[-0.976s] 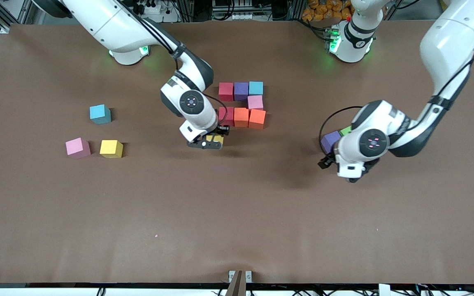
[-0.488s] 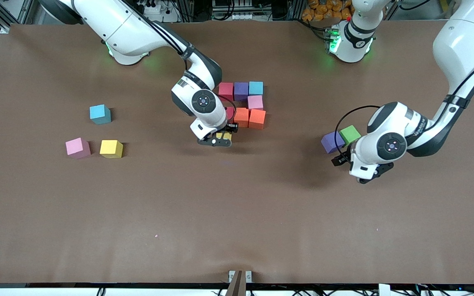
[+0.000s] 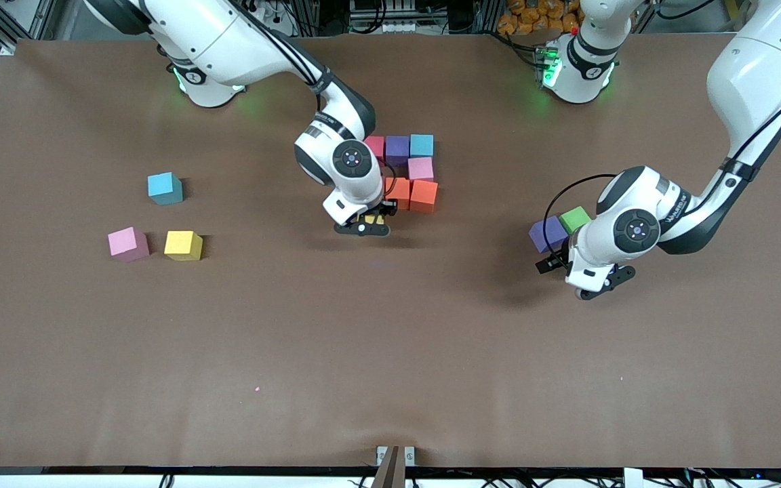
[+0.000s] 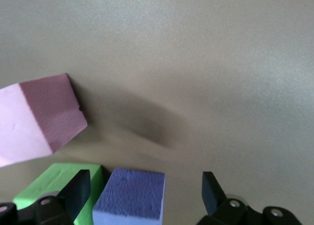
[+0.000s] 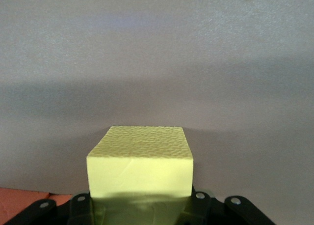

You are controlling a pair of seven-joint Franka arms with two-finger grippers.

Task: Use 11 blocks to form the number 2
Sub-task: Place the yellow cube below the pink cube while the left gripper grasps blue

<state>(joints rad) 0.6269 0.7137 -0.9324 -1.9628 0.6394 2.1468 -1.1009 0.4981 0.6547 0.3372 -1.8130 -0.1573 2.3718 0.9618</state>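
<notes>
The right hand is closed on a small matte yellow foam cube, low over the brown worktop, just on the camera side of the unfinished number 2. That digit sits mid-worktop. Its top row is a red cube, a purple cube and a light-blue cube. A pink link cube sits under the light-blue one, and below it are two orange cubes. The right wrist hides the end of that row toward the right arm.

The left hand hangs open and empty over bare worktop, close to a loose purple cube and the green cube touching it. That arm looks to be coming down.

Spare blocks lie toward the right arm's end of the worktop. These are a light-blue block, a pink block and a yellow block.

The cubes look light and slightly spongy, with a pebbled, grippy skin. I'd judge that a light squeeze across two opposite flat faces, centred, holds one square. They should slide easily when nudged, so a careless set-down could shove neighbouring cubes out of line.
</notes>
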